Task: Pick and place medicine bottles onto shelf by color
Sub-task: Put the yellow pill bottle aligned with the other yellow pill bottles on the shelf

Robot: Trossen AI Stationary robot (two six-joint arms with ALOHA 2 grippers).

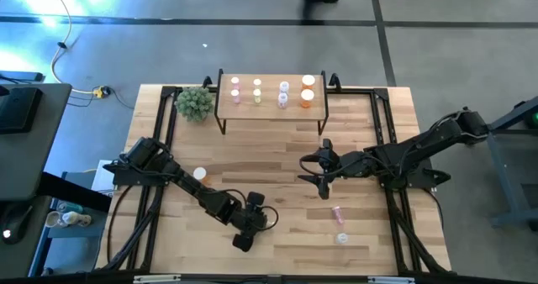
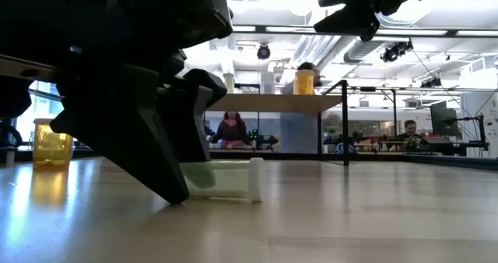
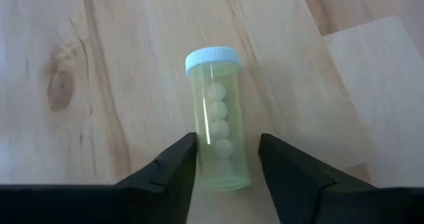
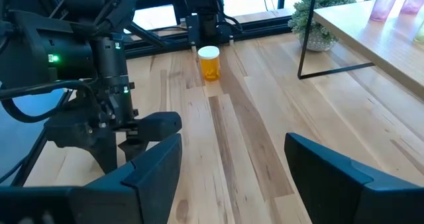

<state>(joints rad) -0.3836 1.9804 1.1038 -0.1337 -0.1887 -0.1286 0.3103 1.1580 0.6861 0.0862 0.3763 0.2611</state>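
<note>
A yellow-green bottle [image 3: 217, 128] with a white cap lies on its side on the table; it also shows in the low view [image 2: 226, 179]. My left gripper [image 3: 227, 148] is open near the table's front edge [image 1: 242, 240], low over the bottle, with one finger on each side of its bottom end. My right gripper [image 1: 324, 181] is open and empty above the table's right middle. The shelf [image 1: 271, 107] stands at the far edge and carries several bottles, from pink [image 1: 235, 92] at its left to orange [image 1: 308, 91] at its right. My left gripper's fingers [image 3: 179, 161] stand on either side of the lying bottle's bottom end [image 3: 225, 174], coming from above along its length. I cannot tell whether they touch it. The bottle lies flat on the table.
An orange bottle [image 1: 199, 174] stands upright on the table left of centre, also seen in the right wrist view [image 4: 209, 62]. A pink bottle [image 1: 337, 213] lies and a pale one [image 1: 341, 238] stands at the front right. A small green plant [image 1: 195, 103] stands left of the shelf.
</note>
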